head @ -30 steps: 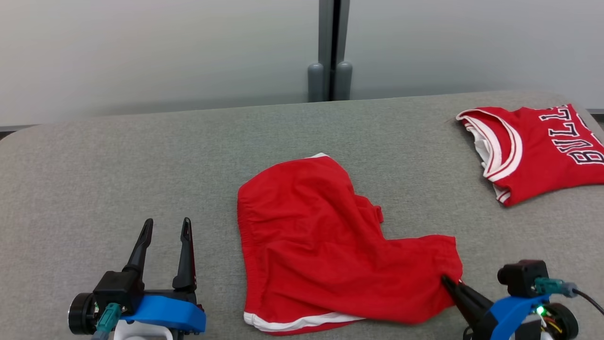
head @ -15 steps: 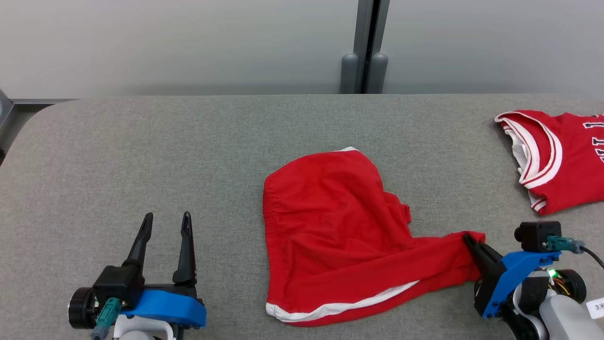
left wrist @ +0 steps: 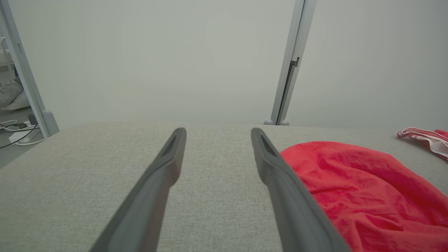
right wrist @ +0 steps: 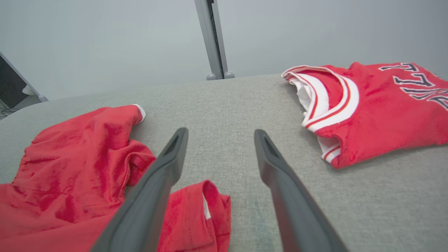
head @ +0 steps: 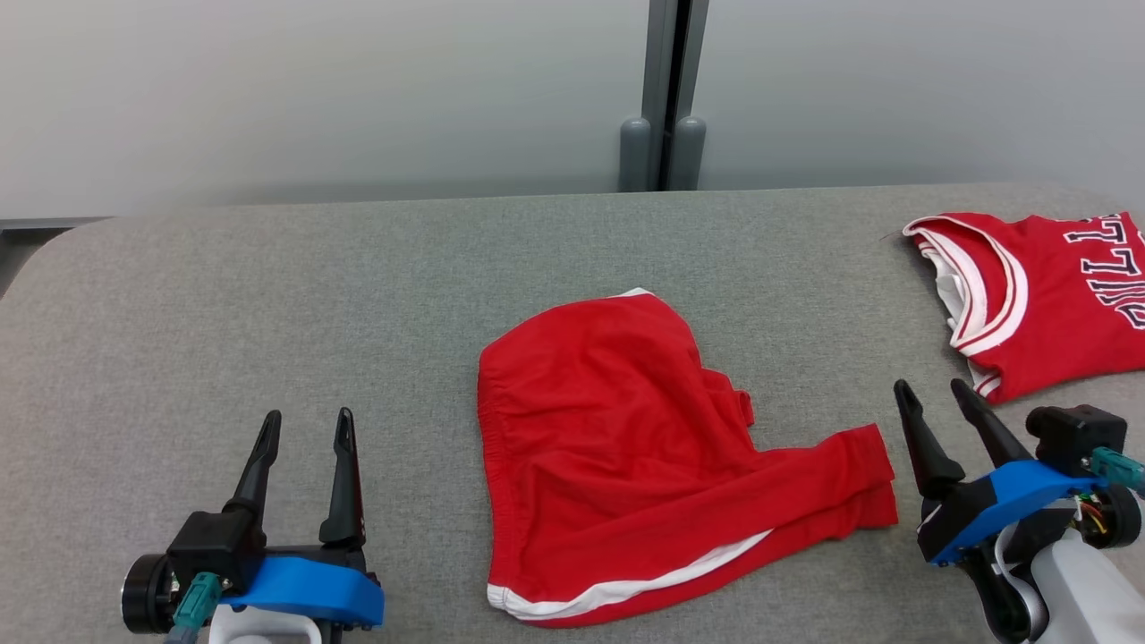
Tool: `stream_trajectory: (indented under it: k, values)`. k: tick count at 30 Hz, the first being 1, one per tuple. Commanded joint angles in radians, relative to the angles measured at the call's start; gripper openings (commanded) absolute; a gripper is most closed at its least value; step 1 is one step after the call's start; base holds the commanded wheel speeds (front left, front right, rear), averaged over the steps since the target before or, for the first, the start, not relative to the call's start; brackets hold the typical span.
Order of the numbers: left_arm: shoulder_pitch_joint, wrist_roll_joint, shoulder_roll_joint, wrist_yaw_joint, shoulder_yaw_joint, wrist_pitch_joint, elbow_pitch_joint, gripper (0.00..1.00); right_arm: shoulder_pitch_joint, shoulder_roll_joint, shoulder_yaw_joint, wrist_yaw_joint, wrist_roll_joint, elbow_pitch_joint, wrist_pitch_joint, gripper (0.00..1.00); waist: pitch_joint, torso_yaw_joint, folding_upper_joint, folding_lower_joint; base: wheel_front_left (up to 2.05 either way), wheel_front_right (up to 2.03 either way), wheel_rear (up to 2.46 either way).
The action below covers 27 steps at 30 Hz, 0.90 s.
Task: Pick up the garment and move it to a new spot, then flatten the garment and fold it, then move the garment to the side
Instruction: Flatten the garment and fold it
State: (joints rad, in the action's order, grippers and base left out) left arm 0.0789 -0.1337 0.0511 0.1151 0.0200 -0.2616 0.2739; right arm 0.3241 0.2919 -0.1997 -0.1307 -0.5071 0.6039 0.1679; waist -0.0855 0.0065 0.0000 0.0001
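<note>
Head view's right edge crops the red jersey (head: 1047,309), leaving its dark lettering (head: 1109,268) incomplete. The red shorts (right wrist: 70,168) run off the right wrist view's left and bottom edges, partly hidden behind a finger of the right gripper (right wrist: 220,132). The base of the left gripper (head: 307,415) is cut by the head view's bottom edge.

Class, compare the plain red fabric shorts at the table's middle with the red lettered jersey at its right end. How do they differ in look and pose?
The red shorts are plain with a white hem stripe; the red jersey bears dark lettering and striped white trim. The shorts lie rumpled, one leg stretched rightward; the jersey lies smoother. Both are red cloth resting on the grey table.
</note>
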Motion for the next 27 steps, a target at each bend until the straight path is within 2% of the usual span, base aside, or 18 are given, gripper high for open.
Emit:
stream_trajectory:
  k: [1,9,16,21,27]
  values:
    - [-0.011,-0.002,-0.001,-0.005,-0.001,-0.005,-0.005,1.0,-0.012,0.004,0.014,0.0,0.014,-0.016,0.028,1.0,0.01,-0.011,0.0,-0.0001,0.0,0.0,0.0]
    - [-0.03,0.007,-0.001,-0.006,-0.01,-0.005,-0.013,1.0,-0.092,-0.039,0.109,0.0,0.109,-0.17,0.092,1.0,0.031,-0.037,0.0,-0.0001,0.0,0.0,0.0]
    - [-0.044,0.013,-0.001,-0.005,-0.02,-0.005,-0.015,1.0,-0.214,-0.131,0.188,0.0,0.227,-0.35,0.097,1.0,0.051,-0.044,0.0,-0.0001,0.0,0.0,0.0]
    - [-0.049,0.021,0.001,-0.008,-0.029,-0.005,-0.019,1.0,-0.298,-0.19,0.215,0.0,0.31,-0.453,0.097,1.0,0.063,-0.039,0.0,-0.0001,0.0,0.0,0.0]
    - [-0.06,0.025,0.002,-0.013,-0.04,-0.005,-0.025,1.0,-0.36,-0.227,0.224,0.0,0.355,-0.507,0.091,1.0,0.079,-0.037,0.0,-0.0001,0.0,0.0,0.0]
